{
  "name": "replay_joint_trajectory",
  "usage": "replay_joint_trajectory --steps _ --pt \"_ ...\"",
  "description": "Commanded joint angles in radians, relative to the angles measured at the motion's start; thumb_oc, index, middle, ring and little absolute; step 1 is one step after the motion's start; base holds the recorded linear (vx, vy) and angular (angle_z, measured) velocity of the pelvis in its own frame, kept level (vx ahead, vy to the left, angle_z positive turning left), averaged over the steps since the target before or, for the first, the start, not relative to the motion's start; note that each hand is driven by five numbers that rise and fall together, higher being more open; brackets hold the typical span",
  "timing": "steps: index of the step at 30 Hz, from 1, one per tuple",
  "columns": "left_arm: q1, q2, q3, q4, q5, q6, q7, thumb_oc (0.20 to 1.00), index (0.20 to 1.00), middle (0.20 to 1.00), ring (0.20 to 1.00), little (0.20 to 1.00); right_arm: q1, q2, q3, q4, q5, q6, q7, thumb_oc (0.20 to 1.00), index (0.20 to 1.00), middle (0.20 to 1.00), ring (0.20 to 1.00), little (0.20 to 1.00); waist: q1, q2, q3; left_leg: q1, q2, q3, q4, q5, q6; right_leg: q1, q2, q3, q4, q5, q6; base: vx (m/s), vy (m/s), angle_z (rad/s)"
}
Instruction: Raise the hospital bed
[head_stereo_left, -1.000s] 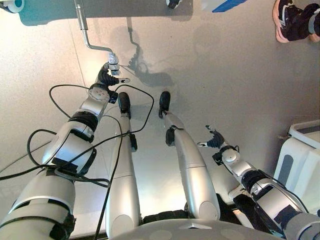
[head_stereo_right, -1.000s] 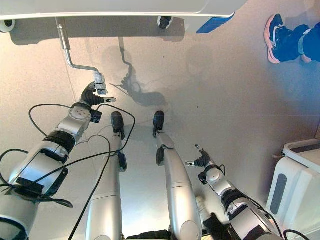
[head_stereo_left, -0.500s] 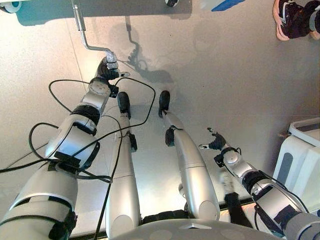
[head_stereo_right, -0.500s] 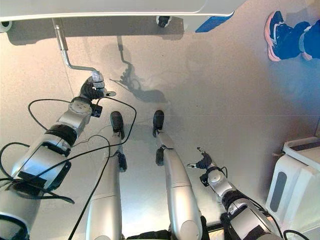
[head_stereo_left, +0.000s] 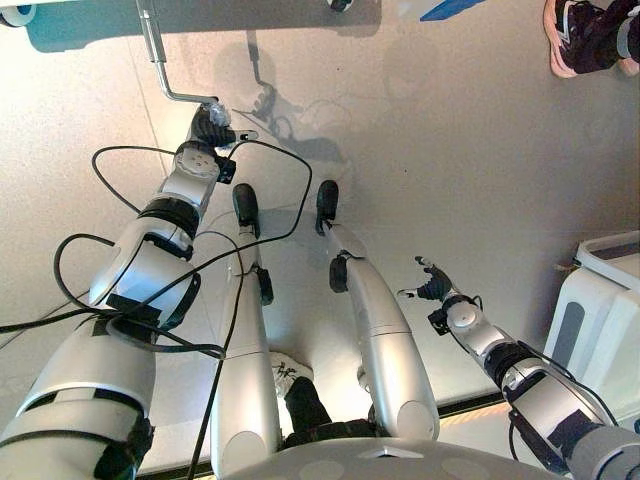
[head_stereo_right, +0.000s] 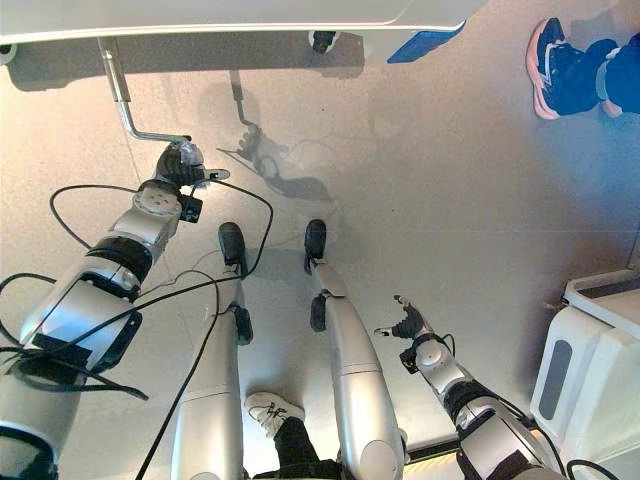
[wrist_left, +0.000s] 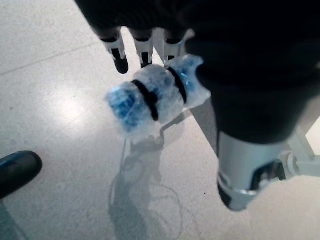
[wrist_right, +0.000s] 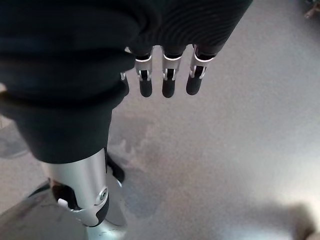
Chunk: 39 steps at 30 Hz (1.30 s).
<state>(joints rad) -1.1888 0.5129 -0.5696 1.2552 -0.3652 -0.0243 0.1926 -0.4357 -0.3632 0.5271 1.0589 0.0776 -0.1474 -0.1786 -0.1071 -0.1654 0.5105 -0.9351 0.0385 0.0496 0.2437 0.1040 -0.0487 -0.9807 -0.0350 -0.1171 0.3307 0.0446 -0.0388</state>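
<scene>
Left arm stretched forward and low, left hand (head_stereo_left: 210, 132) open at the wrapped grip (wrist_left: 150, 97) at the end of the bed's crank handle (head_stereo_left: 165, 75), which runs down from under the hospital bed (head_stereo_right: 230, 12) at the far edge. Right arm hangs by the side, right hand (head_stereo_left: 432, 286) idle over the floor (head_stereo_left: 450, 170), fingers (wrist_right: 167, 82) loose, holding nothing. A person's shoe (head_stereo_right: 552, 72) is far right.

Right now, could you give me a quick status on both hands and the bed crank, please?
Left hand open at the crank handle under the hospital bed. Right hand open, idle over the floor. Person's shoe off to the right, clear of the crank.
</scene>
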Motion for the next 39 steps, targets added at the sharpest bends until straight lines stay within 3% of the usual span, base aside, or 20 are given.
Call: replay_joint_trajectory --steps 1,7,8,9,10,39 --pt "-0.032 -0.008 0.013 0.037 0.032 -0.010 -0.001 1.000 1.000 1.000 1.000 1.000 0.073 -0.025 0.049 0.010 0.004 0.009 0.009 1.000 1.000 1.000 1.000 1.000 -0.016 0.018 -0.044 -0.031 -0.036 -0.002 0.058 -0.070 0.036 0.012 0.005 -0.006 -0.035 0.058 0.121 0.00 0.000 0.00" --pt "-0.026 -0.013 0.008 0.034 0.037 -0.009 -0.003 1.000 1.000 1.000 1.000 1.000 0.072 -0.028 0.050 0.003 0.005 0.007 0.007 1.000 1.000 1.000 1.000 1.000 -0.016 0.019 -0.045 -0.036 -0.034 0.001 0.069 -0.075 0.041 0.007 0.006 -0.005 -0.029 0.057 0.120 0.00 0.000 0.00" --pt "-0.024 -0.013 0.006 0.032 0.037 -0.009 -0.004 0.551 0.551 0.551 0.551 0.551 0.072 -0.029 0.050 -0.003 0.005 0.005 0.007 1.000 1.000 1.000 1.000 1.000 -0.016 0.019 -0.045 -0.035 -0.035 0.002 0.067 -0.074 0.040 0.008 0.006 -0.004 -0.030 0.058 0.120 0.00 0.000 0.00" --pt "-0.024 -0.013 0.005 0.031 0.037 -0.009 -0.008 0.316 0.316 0.316 0.316 0.316 0.073 -0.029 0.049 -0.004 0.006 0.005 0.007 1.000 1.000 1.000 1.000 1.000 -0.016 0.019 -0.044 -0.036 -0.034 0.001 0.067 -0.073 0.040 0.008 0.005 -0.004 -0.031 0.059 0.120 0.00 0.000 0.00" --pt "-0.026 -0.011 0.003 0.024 0.036 -0.011 -0.006 0.200 0.200 0.200 0.200 0.200 0.074 -0.031 0.048 -0.005 0.004 0.006 0.007 1.000 1.000 1.000 1.000 1.000 -0.016 0.020 -0.042 -0.036 -0.033 0.002 0.066 -0.071 0.039 0.007 0.004 -0.005 -0.031 0.059 0.121 0.00 0.000 0.00" --pt "-0.003 -0.020 -0.011 -0.022 0.035 -0.017 -0.003 0.200 0.200 0.200 0.200 0.200 0.064 -0.034 0.052 0.001 0.003 0.007 -0.002 1.000 1.000 1.000 1.000 1.000 -0.009 0.028 -0.022 -0.017 -0.040 -0.003 0.044 -0.051 0.032 0.025 0.004 -0.011 -0.037 0.064 0.118 0.00 0.000 0.00"
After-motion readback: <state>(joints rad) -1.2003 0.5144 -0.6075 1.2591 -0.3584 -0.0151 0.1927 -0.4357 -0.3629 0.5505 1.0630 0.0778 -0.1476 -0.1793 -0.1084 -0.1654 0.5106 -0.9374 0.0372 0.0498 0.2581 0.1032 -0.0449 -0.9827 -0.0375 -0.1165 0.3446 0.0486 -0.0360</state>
